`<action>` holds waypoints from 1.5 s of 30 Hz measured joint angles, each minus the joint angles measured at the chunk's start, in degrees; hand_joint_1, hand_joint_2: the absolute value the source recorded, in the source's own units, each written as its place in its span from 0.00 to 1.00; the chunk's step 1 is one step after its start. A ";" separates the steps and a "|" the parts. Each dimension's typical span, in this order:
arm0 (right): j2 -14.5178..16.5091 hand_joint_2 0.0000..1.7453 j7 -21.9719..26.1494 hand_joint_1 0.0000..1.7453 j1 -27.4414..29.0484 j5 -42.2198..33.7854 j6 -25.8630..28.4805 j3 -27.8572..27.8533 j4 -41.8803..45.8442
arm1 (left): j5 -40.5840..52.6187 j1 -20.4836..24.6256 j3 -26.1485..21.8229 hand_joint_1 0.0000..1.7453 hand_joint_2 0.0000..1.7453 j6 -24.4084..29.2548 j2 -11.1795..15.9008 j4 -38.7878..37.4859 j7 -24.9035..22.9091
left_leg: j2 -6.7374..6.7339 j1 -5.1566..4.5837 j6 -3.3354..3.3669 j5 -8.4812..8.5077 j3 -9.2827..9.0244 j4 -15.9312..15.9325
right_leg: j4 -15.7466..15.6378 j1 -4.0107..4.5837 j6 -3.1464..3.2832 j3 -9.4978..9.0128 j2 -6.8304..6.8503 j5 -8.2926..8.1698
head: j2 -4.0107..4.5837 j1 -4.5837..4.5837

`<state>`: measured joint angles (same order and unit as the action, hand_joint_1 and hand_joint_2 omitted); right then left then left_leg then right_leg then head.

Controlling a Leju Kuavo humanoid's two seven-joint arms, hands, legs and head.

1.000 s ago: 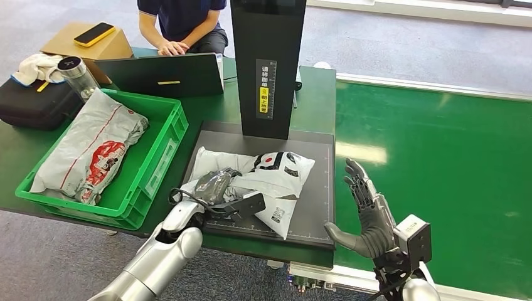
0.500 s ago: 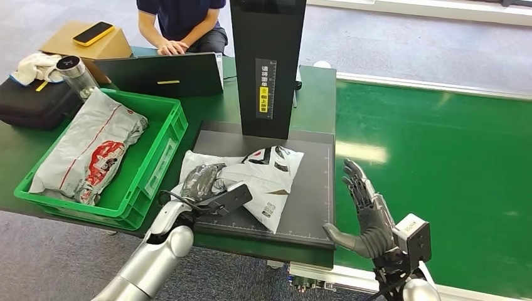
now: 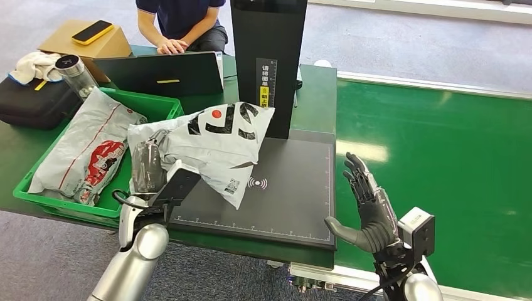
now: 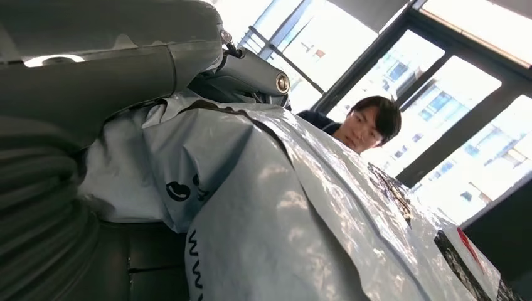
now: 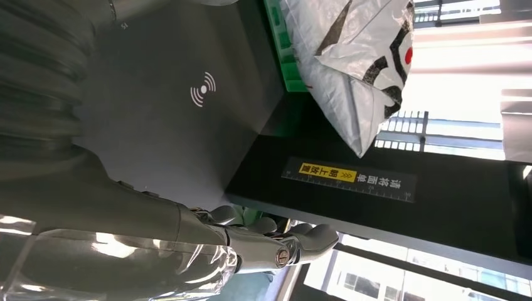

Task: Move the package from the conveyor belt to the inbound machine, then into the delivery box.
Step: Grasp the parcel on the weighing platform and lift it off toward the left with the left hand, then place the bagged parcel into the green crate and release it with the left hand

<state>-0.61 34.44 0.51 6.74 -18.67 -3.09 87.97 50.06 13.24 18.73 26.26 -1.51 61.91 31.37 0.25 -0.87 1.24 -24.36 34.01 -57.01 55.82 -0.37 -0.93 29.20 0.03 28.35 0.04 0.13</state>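
The robot's left hand grips a white plastic package printed with black shapes and a red dot. Its fingers are wrapped around the bunched end of the bag, and the rest of the bag spreads away from them toward the black upright column of the inbound machine. The package is lifted clear of the machine's dark scanning pad, hanging above the pad's edge that lies nearest the green delivery box. In the left wrist view, the crinkled package presses against the grey thumb, and a person sits beyond it by bright windows.

The right hand holds nothing; its fingers are straight and apart, pointing upward, palm facing the pad, just beside the pad's outer edge and over the green conveyor belt. In the right wrist view, the pad's wireless symbol lies past the thumb, with the package further off.

Inside the delivery box, beyond the left hand's fingers, lies 1 other parcel, grey with red markings. Behind the box are a laptop, a bottle, a black case and a cardboard box with a yellow phone on it.
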 joint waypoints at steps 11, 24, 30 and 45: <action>-0.03 1.00 -0.39 0.00 -0.62 1.08 1.20 0.84 -0.40 | 13.58 0.04 -7.42 1.00 1.00 12.73 -0.02 3.66 -15.06 | -0.04 0.01 0.00 0.00 0.00 0.00 | 0.00 0.01 0.00 0.02 -0.03 0.00 | 0.00 0.02; -0.03 1.00 -0.05 0.00 -1.53 1.90 1.69 1.49 -2.19 | 20.15 0.56 -14.63 1.00 1.00 13.26 -0.23 1.58 -24.78 | 0.00 0.00 0.00 0.00 0.02 0.00 | -0.01 -0.01 0.00 0.02 0.01 0.00 | 0.00 0.00; -0.03 1.00 0.63 0.00 -2.76 2.73 2.30 2.44 -3.72 | 26.32 2.98 -18.96 0.52 1.00 7.90 -0.25 -7.09 -34.26 | -0.01 0.01 0.01 0.01 0.00 -0.01 | -0.01 0.01 0.00 0.01 0.01 0.00 | 0.00 0.01; -0.03 1.00 1.04 0.00 -3.15 3.66 2.39 3.30 -5.88 | 31.83 6.73 -22.96 0.00 1.00 11.87 -0.63 -19.31 -36.63 | 0.00 0.01 0.02 0.01 0.00 -0.01 | -0.01 0.00 0.00 0.00 0.01 0.00 | 0.00 0.01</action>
<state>-0.63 35.47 -2.64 10.40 -16.28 0.21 82.09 81.89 19.97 -4.22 38.13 -2.14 42.59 -5.26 0.25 -0.86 1.25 -24.35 34.02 -57.01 55.81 -0.37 -0.92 29.20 0.04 28.34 0.04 0.14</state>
